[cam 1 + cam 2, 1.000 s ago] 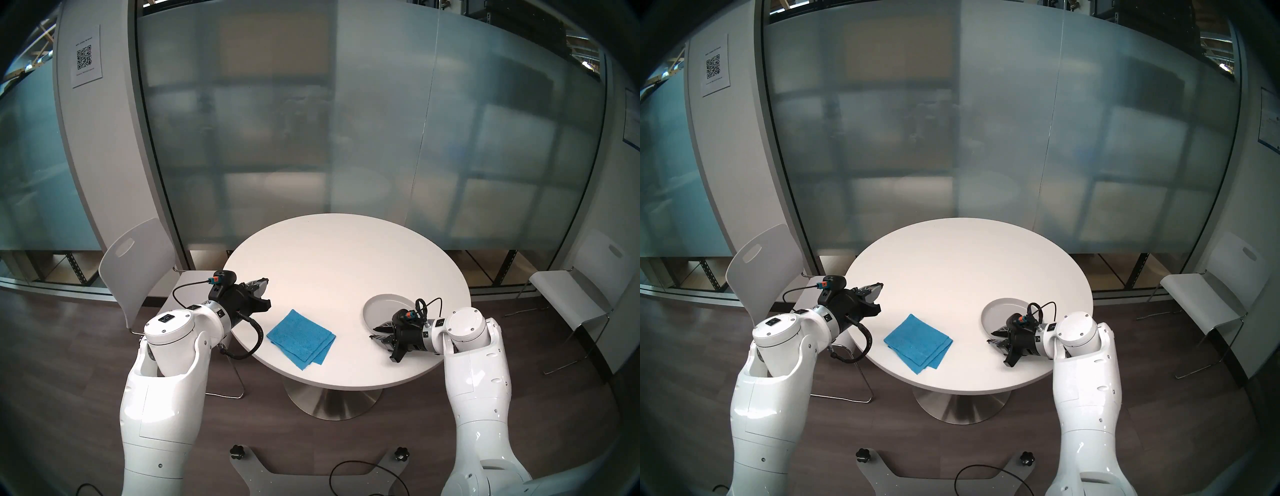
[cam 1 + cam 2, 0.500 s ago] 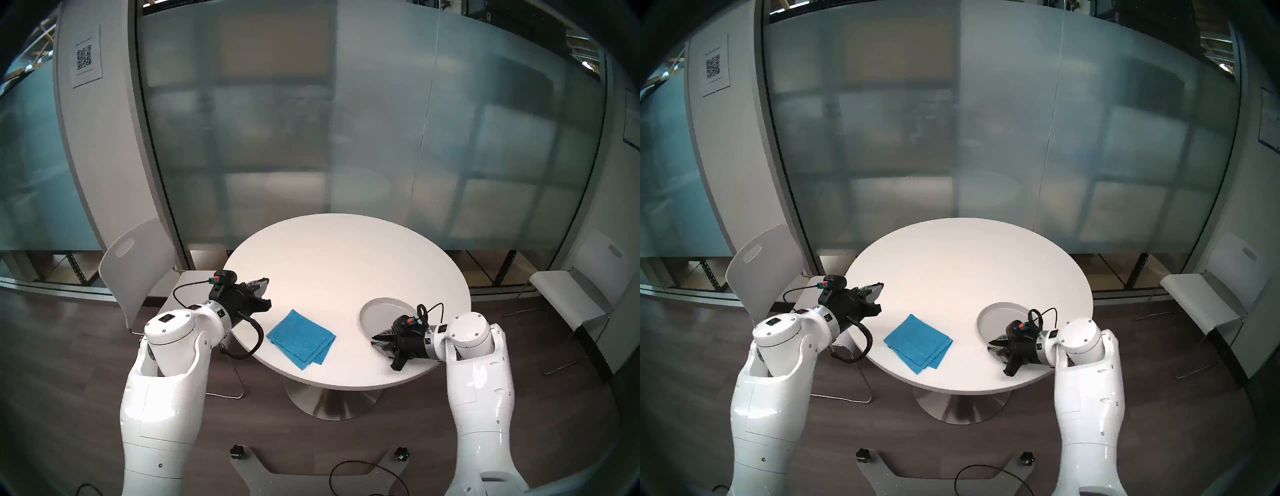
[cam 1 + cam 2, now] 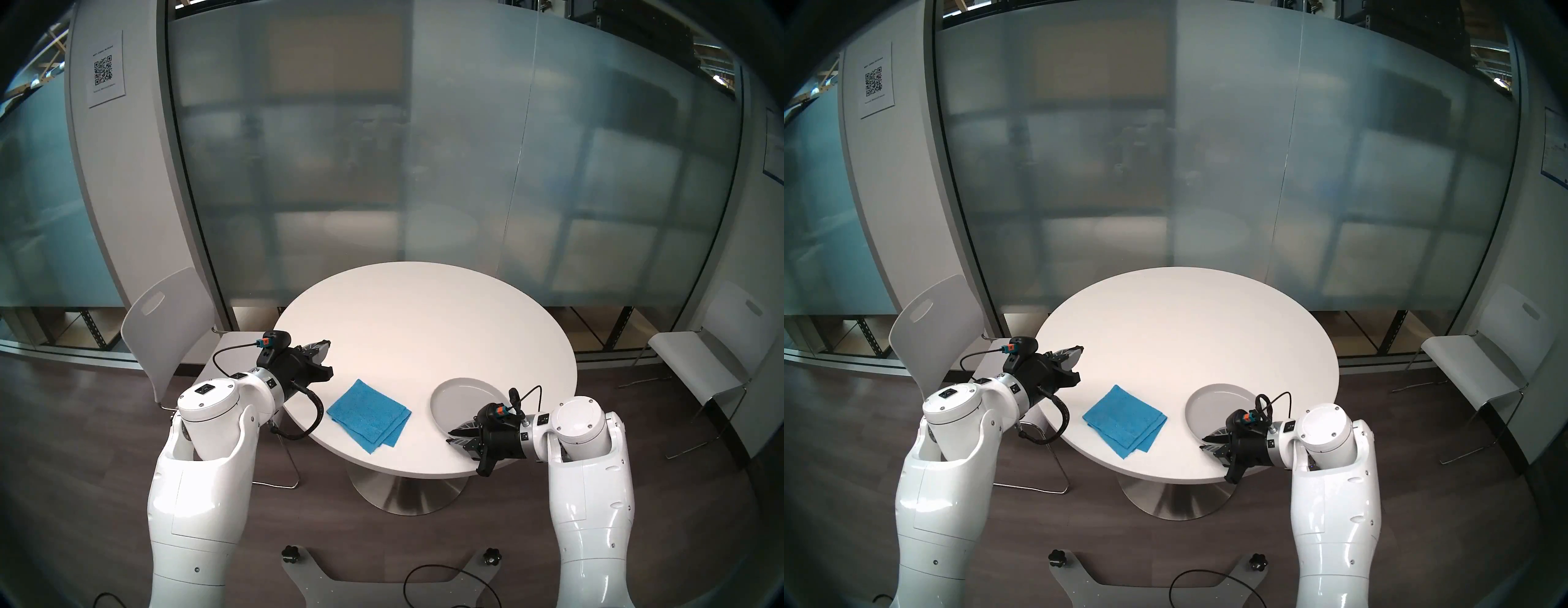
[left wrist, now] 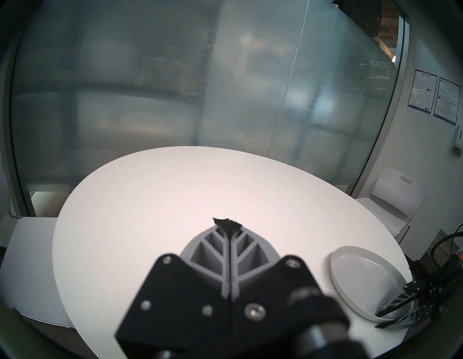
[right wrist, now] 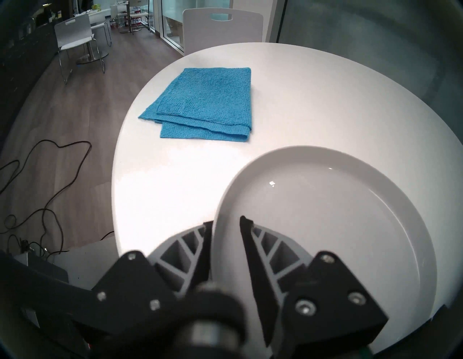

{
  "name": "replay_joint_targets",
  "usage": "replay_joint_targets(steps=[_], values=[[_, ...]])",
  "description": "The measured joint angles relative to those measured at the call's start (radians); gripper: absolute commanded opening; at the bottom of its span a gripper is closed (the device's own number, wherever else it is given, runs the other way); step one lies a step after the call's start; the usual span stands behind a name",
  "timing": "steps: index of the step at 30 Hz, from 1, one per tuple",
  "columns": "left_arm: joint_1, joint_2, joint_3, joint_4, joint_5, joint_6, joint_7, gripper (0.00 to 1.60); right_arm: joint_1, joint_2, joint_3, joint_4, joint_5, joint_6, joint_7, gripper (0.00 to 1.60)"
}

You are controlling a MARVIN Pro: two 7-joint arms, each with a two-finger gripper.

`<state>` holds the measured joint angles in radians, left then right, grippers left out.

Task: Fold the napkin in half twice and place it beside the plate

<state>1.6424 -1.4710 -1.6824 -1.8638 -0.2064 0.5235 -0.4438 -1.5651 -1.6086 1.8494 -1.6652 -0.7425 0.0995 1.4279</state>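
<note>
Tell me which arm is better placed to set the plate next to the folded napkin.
Right. The right gripper already has its jaws around the rim of the plate, a short gap from the napkin. The left gripper is shut, empty, across the table.

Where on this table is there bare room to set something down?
The far half of the table, beyond the blue napkin and plate, lies bare. A narrower strip separates them. The near right edge is crowded by the right end effector.

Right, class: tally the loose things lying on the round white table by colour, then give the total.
Blue: 1, the folded napkin
Light grey: 1, the plate
Total: 2
</note>
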Motion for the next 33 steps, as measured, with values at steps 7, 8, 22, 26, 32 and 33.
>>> replay_joint_targets(steps=[7,8,22,26,32,33], values=[[-0.003,0.0,0.0,0.002,0.0,0.0,-0.003,0.0,-0.03,-0.004,-0.004,-0.025,0.0,0.011,0.007,0.75],[-0.003,0.0,0.0,0.002,0.0,0.0,-0.003,0.0,-0.032,-0.005,-0.004,-0.026,0.0,0.011,0.007,0.76],[-0.004,0.0,-0.001,0.003,0.0,0.001,-0.005,0.0,-0.039,-0.007,-0.004,-0.032,-0.001,0.005,-0.001,1.39],[-0.005,0.001,0.0,0.004,0.0,0.001,-0.006,0.0,-0.038,-0.007,-0.004,-0.033,-0.001,-0.001,-0.003,1.39],[-0.007,0.001,0.001,0.007,0.0,0.001,-0.006,0.0,-0.038,-0.008,0.004,-0.052,0.005,0.004,0.014,1.37],[-0.007,0.001,0.001,0.008,0.0,0.001,-0.007,0.0,-0.038,-0.008,0.007,-0.057,0.007,0.007,0.019,1.37]])
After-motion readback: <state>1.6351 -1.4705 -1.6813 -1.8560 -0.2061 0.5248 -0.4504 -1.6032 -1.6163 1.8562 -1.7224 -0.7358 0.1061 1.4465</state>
